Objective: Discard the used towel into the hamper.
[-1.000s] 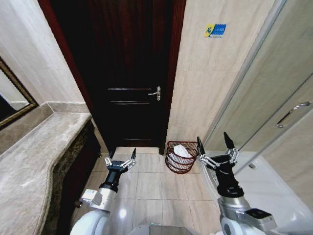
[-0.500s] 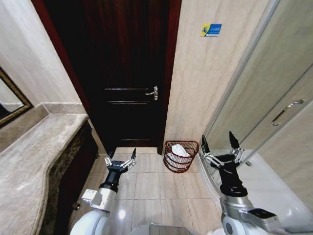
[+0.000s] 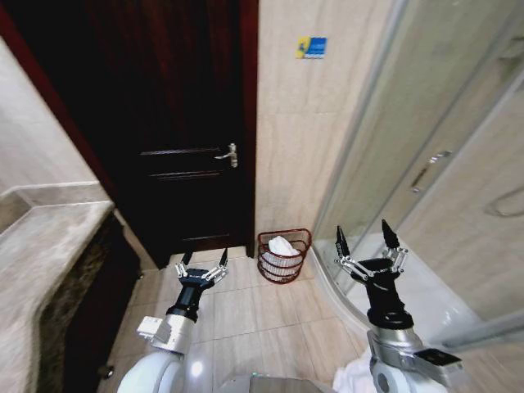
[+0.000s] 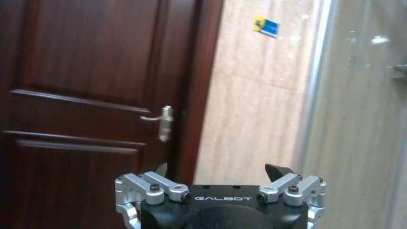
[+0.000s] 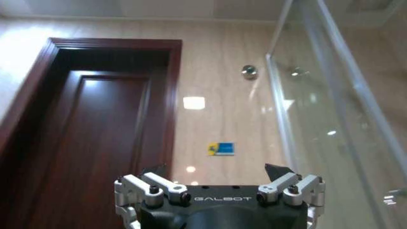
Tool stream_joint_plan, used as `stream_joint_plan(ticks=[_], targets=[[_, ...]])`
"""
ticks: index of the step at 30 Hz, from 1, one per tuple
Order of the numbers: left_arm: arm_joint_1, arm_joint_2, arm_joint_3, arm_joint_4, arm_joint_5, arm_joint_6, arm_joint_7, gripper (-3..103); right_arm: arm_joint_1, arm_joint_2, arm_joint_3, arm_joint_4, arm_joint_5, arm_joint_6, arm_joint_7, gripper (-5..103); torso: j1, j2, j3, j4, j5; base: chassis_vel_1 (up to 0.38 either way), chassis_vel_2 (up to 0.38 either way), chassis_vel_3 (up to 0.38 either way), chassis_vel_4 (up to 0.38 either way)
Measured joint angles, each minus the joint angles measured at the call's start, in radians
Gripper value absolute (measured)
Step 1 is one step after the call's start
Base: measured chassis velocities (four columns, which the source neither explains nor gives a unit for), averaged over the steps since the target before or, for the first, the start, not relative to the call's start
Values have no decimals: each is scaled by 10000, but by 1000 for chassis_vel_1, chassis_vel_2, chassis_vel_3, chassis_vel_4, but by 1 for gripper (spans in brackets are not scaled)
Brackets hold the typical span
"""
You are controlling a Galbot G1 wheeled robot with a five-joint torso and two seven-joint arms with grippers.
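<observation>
The hamper [image 3: 284, 260], a small round reddish-brown wire basket, stands on the tiled floor against the wall between the dark door and the shower enclosure. A crumpled white towel [image 3: 281, 244] lies inside it. My left gripper [image 3: 204, 260] is held up open, to the left of the hamper and nearer to me. My right gripper [image 3: 366, 238] is also raised and open, to the right of the hamper. Nothing is between the fingers of either one. The left wrist view has the left gripper [image 4: 219, 170] facing the door, and the right wrist view has the right gripper [image 5: 216, 170] facing the upper wall.
A dark wooden door [image 3: 164, 123] with a lever handle [image 3: 228, 153] is shut ahead. A marble counter [image 3: 41, 254] runs along the left. The glass shower enclosure [image 3: 434, 164] and its white base [image 3: 426, 295] fill the right. Beige floor tiles [image 3: 246, 311] lie between.
The whole picture has shifted left, so the camera has turned right. More of the shower glass shows and less of the counter. Both grippers stay open and raised as before.
</observation>
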Motion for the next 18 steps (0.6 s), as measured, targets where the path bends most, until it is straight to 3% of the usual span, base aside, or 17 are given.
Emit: stream_joint_plan(ticks=[18], targets=[[0, 0, 0, 0, 0, 0, 0, 100, -10, 0, 27, -83, 68, 77, -1, 100, -122, -268, -144, 0, -1, -124, -123, -129, -126]])
